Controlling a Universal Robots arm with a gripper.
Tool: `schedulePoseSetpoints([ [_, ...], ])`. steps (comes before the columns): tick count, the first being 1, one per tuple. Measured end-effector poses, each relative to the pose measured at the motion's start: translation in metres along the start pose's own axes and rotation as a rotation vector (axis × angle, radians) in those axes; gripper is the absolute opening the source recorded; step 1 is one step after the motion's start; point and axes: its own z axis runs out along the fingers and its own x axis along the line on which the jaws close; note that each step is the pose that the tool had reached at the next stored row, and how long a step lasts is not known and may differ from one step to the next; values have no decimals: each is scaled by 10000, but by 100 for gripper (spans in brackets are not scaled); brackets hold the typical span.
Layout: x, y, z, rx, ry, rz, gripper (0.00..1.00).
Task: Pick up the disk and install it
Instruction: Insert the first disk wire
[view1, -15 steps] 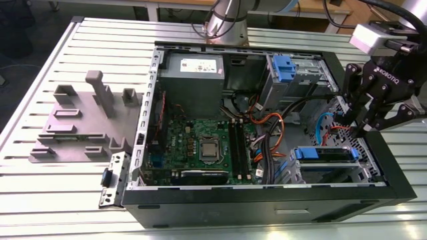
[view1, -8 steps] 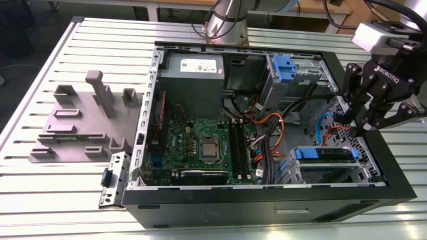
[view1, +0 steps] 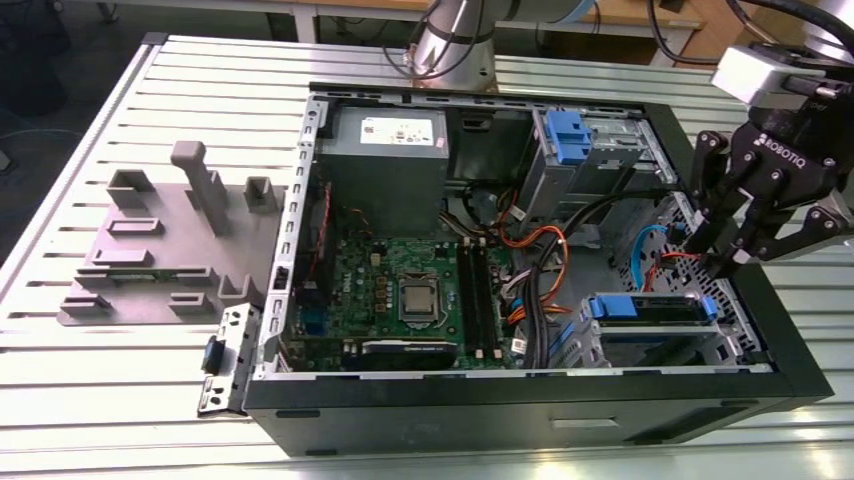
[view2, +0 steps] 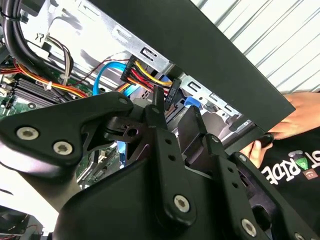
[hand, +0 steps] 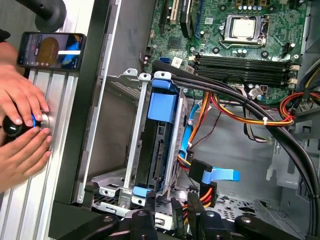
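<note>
Where the drive cage stands in the corner of the open computer case (view1: 534, 410), the disk (view1: 647, 310) is seated in that cage, with its bright blue bracket facing outward. In the first wrist view the disk (hand: 159, 135) is seen edge-on between the metal walls of the cage, and the blue bracket is set across its end. No contact between the disk and the tool is visible.

The tool (view1: 737, 262) is held beside the cage, just inside the case wall on the exterior view's right. Its fingers are apart and nothing is clamped between them. In the first wrist view the tool (hand: 172, 220) is positioned just over a bundle of red, yellow and orange wires and a flat blue cable (hand: 220, 175), which lie beside the cage. In the second wrist view the tool (view2: 175, 112) is seen near a black connector on the same bundle.

The motherboard (view1: 400, 270) is mounted in the middle of the case. A grey power supply (view1: 387, 150) with a white sticker is fitted at the far end, and a second blue tab (view1: 567, 130) is located in the bay next to it.

The case rests on a slatted metal table (view1: 80, 400). A grey fixture (view1: 160, 250) is placed on the table at the exterior view's left. A person's hands (hand: 20, 145) and a phone (hand: 50, 50) are on the table outside the case wall.
</note>
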Motion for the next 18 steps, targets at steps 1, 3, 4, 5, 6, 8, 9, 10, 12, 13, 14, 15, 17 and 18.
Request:
schedulePoseSetpoints([
  [1, 0, 0, 0, -1, -1, 1, 38],
  [3, 0, -1, 1, -2, -2, -1, 38],
  [4, 0, -1, 1, -2, -2, -1, 38],
  [5, 0, -1, 1, -2, -2, -1, 38],
  [6, 0, -1, 1, -2, -2, -1, 37],
  [8, 0, -1, 1, -3, -2, -1, 37],
  [9, 0, -1, 1, -3, -3, -1, 30],
  [10, 0, -1, 1, -3, -3, -1, 30],
  [12, 0, -1, 1, -4, -2, -2, 29],
  [13, 0, -1, 1, -4, -3, -2, 29],
  [14, 0, -1, 1, -4, -2, -2, 22],
  [15, 0, -1, 1, -4, -2, -1, 17],
  [17, 0, -1, 1, -4, -2, -2, 17],
  [18, 0, -1, 1, -4, -2, -2, 17],
])
